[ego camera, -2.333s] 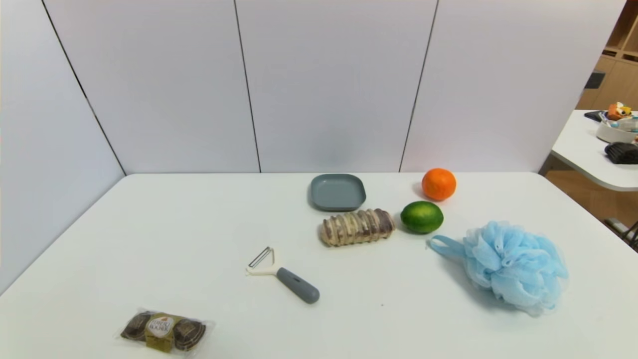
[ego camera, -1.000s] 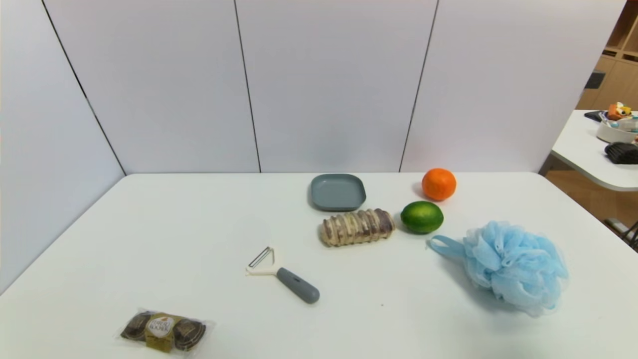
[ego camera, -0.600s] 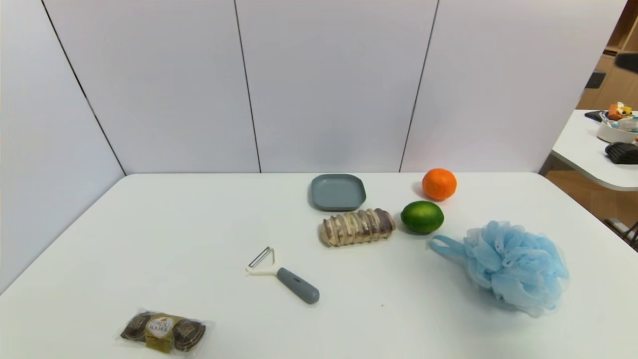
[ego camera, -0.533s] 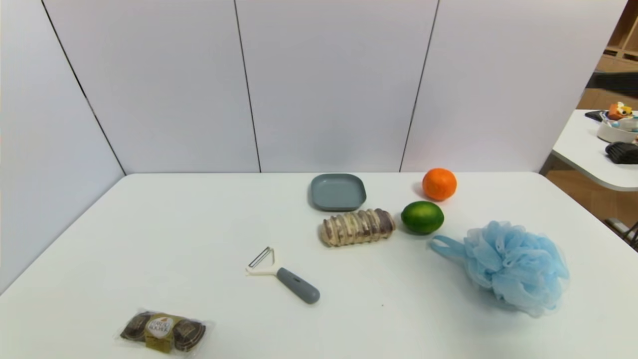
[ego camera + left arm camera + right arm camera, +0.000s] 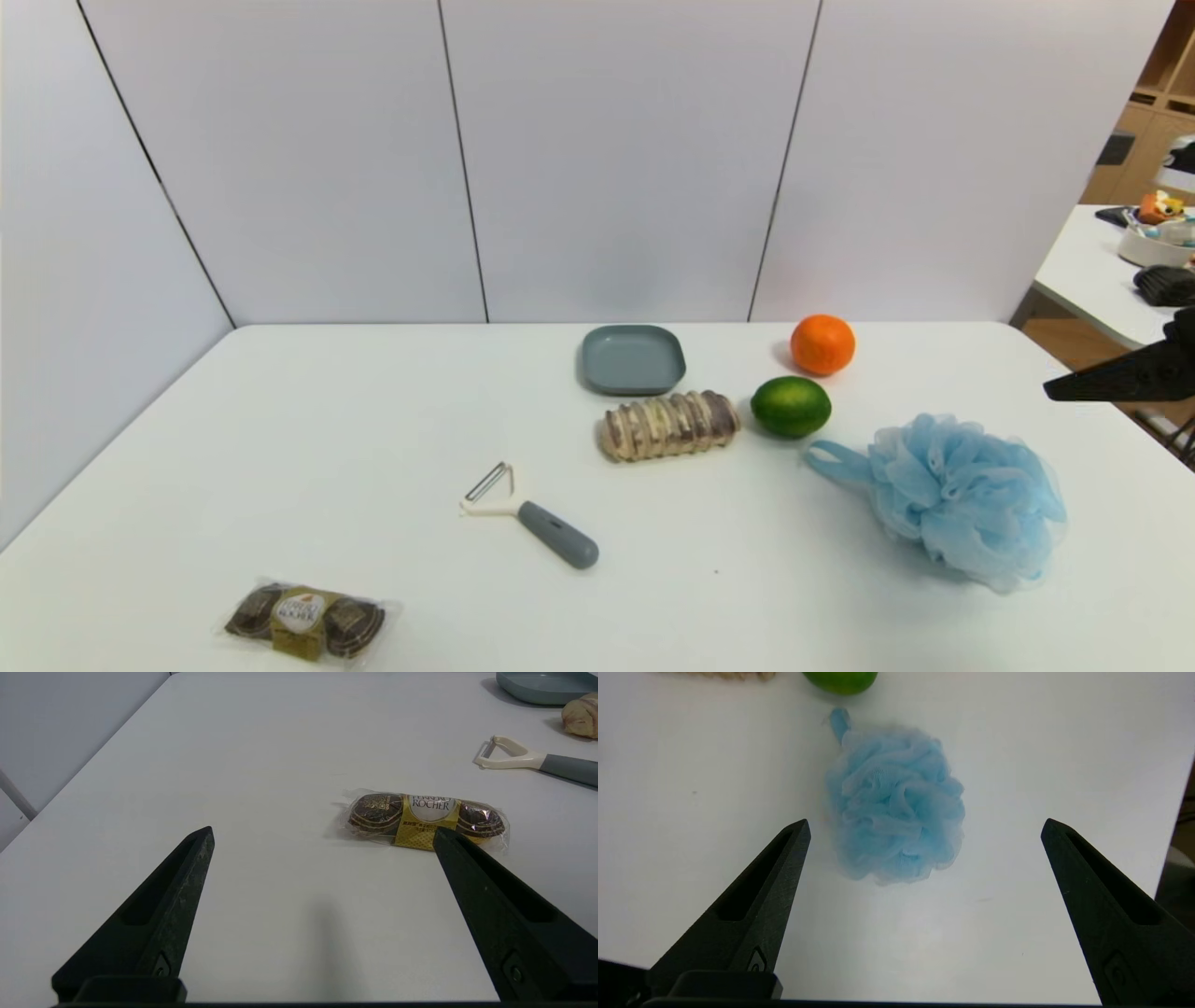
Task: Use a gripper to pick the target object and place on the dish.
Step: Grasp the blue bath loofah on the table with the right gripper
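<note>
one pouf [image 5: 966, 499], strap toward lime [image 5: 790, 406]

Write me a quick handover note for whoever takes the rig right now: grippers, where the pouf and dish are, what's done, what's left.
Right gripper: open, empty, above the table short of the blue pouf.
Left gripper: open, parked over the table's near left, by the chocolate pack.
Pouf: untouched on the table's right side, loop toward the lime.
Dish: empty, at the back behind the bread roll.
Done: nothing gripped yet.
Left: grasp pouf, carry it to the dish, release.
</note>
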`<state>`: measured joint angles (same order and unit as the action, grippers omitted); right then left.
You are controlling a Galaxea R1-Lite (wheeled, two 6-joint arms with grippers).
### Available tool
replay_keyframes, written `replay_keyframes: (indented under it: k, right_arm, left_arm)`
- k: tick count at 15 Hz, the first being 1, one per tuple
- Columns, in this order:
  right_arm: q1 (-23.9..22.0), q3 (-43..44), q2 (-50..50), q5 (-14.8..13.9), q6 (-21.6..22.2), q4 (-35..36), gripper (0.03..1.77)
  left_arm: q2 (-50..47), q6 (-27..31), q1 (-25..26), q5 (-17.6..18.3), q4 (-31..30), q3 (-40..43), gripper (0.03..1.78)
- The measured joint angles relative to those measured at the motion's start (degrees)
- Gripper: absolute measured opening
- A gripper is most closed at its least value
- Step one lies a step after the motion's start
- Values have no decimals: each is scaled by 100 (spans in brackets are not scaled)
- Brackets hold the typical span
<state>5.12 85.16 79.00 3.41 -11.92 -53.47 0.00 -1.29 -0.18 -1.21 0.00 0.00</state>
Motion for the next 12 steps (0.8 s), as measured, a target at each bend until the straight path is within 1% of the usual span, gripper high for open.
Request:
replay_keyframes:
  k: [1, 3, 6, 8, 12]
  right_arm:
    - [-5, 160, 105, 118, 13, -354, 171]
    - [-30, 430, 333, 210, 49, -901, 171]
    - [-135, 728, 642, 501, 52, -1414, 171]
    - [-174, 872, 866, 538, 55, -1696, 171]
    - [-206, 1029, 1436, 510, 22, -1737, 171]
  left_arm:
    - [0, 2, 0, 0, 0, 0, 169]
    - [0, 0, 0, 5, 0, 0, 169]
    - [0, 2, 0, 0, 0, 0, 169]
    - [0, 2, 0, 0, 0, 0, 169]
    - [0, 0, 0, 0, 0, 0, 169]
